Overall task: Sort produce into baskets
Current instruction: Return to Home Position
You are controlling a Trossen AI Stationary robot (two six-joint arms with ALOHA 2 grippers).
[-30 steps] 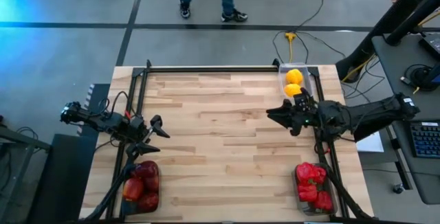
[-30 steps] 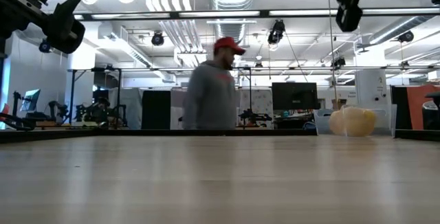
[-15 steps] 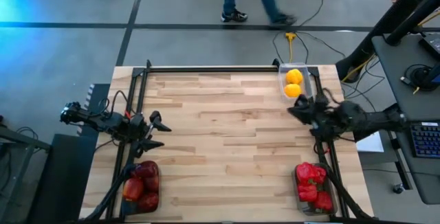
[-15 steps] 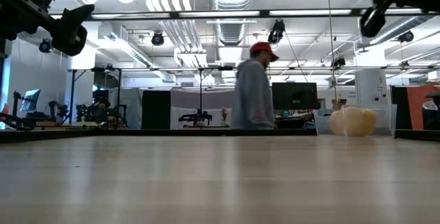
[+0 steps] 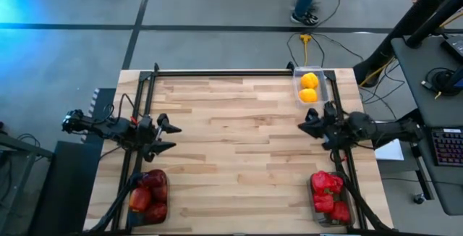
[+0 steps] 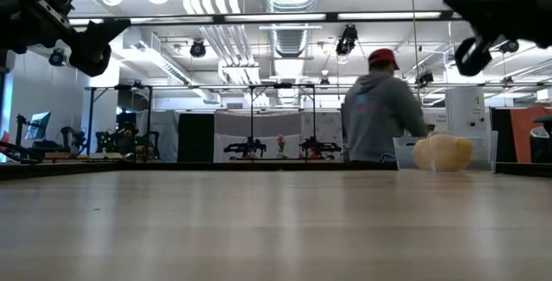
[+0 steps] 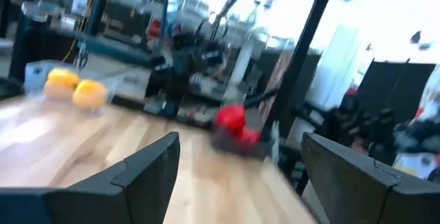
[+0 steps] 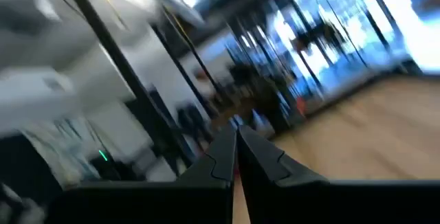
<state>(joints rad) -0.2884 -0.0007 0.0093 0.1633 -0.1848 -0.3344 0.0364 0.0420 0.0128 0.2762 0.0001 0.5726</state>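
Dark red apples [image 5: 148, 192] lie in a dark basket [image 5: 166, 200] at the table's near left. Red-pink peppers [image 5: 329, 194] fill a dark basket [image 5: 314, 208] at the near right. Two yellow-orange round ones [image 5: 309, 87] sit in the clear basket [image 5: 320, 85] at the far right; they also show in the low view [image 6: 442, 152]. My left gripper [image 5: 165, 136] hangs open and empty above the table's left side, beyond the apples. My right gripper [image 5: 305, 126] hangs shut and empty above the right side, between the clear basket and the peppers; its shut fingers show in the right wrist view [image 8: 236, 157].
Black frame rails [image 5: 217, 72] run along the far edge and both sides of the wooden table. The broad middle of the table [image 5: 231, 149] is bare wood. A person [image 6: 381, 109] walks in the room behind the far edge.
My right gripper has drawn back toward the right edge and come down a little, staying empty. The person behind the table has walked from the left toward the right.
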